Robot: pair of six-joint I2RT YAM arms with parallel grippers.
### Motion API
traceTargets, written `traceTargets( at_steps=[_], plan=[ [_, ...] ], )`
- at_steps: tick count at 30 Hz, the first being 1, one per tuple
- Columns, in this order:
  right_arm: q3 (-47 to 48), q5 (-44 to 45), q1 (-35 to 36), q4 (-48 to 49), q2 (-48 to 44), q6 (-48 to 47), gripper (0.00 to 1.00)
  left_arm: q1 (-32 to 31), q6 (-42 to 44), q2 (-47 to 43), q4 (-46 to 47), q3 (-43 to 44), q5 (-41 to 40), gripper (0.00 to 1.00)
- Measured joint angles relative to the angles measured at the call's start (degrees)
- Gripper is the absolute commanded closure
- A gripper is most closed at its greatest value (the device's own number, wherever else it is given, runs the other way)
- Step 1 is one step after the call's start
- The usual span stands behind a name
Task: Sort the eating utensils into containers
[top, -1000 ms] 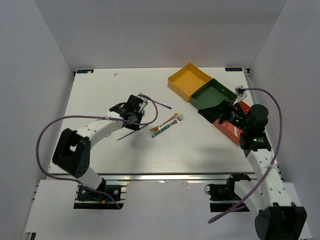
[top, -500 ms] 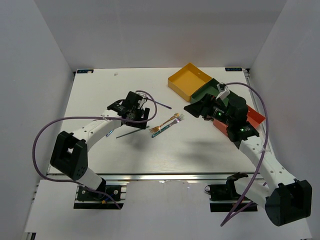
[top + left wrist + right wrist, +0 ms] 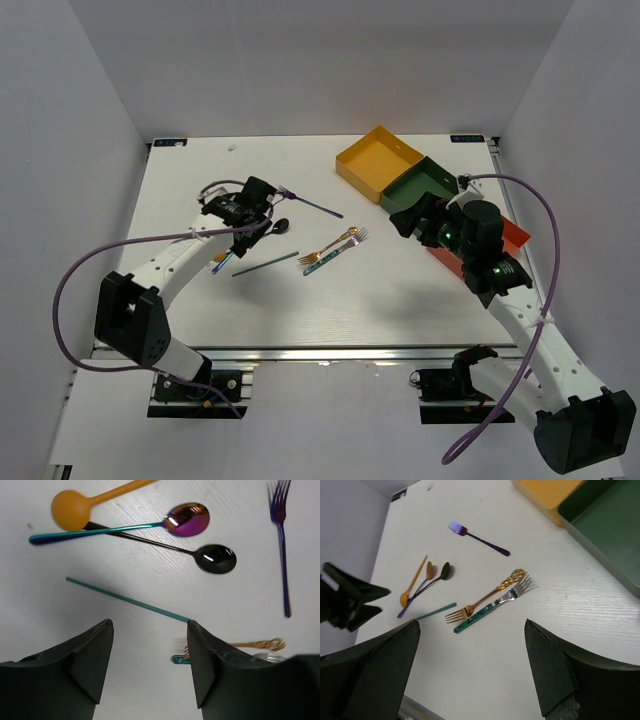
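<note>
The left hand (image 3: 150, 627) hung open and empty above the teal chopstick (image 3: 127, 600), spoons (image 3: 187, 519) just beyond. The right hand (image 3: 471, 625), fingers wide apart and empty, hovered over open desk (image 3: 520, 670) beside the forks (image 3: 485, 599), trays (image 3: 380, 160) along the far-right edge.

Spoons (image 3: 429, 571) left; forks (image 3: 485, 598) middle (trays (image 3: 422, 188) right)

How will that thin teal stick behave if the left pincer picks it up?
The teal stick looks straight and rigid, so it probably won't flop. It is very thin and lies flat on the table, so it may slip or roll when squeezed. Gripped near one end, it would likely tilt.
</note>
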Motion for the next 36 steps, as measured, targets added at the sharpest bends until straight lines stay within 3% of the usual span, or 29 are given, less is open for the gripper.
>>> traceTargets(
  at_steps=[7, 13, 17, 26, 36],
  plan=[
    [1.8, 6.2, -0.3, -5.9, 0.2, -0.6, 0.11, 2.9, -22.5, -3.2, -4.6, -2.9, 1.4, 0.22],
    [3.2, 5.4, -0.4, -7.1, 4.0, -0.7, 0.11, 2.0, -33.1, 17.6, -16.3, 11.8, 5.8, 0.22],
    [3.1, 5.3, -0.4, -7.3, 5.0, -1.6, 0.11, 0.3, -37.7, 25.2, -20.2, 15.6, 7.6, 0.25],
    [2.9, 5.3, -0.4, -7.4, 4.8, -4.6, 0.11, -2.8, -43.9, 29.6, -24.9, 23.1, 9.7, 0.31],
    [1.1, 4.2, -0.4, -7.3, -0.8, -6.4, 0.11, -3.2, -45.6, 31.6, -20.4, 16.4, 9.7, 0.34]
  ],
)
